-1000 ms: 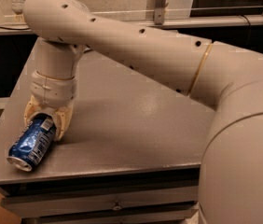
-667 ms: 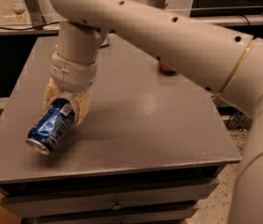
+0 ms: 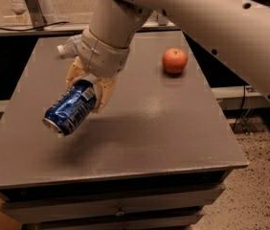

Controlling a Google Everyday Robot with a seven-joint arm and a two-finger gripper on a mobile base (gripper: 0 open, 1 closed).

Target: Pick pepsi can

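The pepsi can (image 3: 70, 109) is dark blue with white lettering and a silver end. It is held tilted, its silver end pointing down-left, clear above the grey table (image 3: 140, 128), with its shadow on the tabletop below. My gripper (image 3: 88, 87) is shut on the can's upper end, its tan fingers (image 3: 104, 92) on either side of it. The white arm comes in from the upper right.
A red apple (image 3: 174, 60) sits on the table at the back right. A clear plastic bottle with a white cap (image 3: 68, 47) lies at the back left, mostly hidden behind my wrist. Drawers (image 3: 120, 207) run under the table's front edge.
The can has risen off the table in my gripper and moved right and up. The arm has swung up, uncovering the apple.
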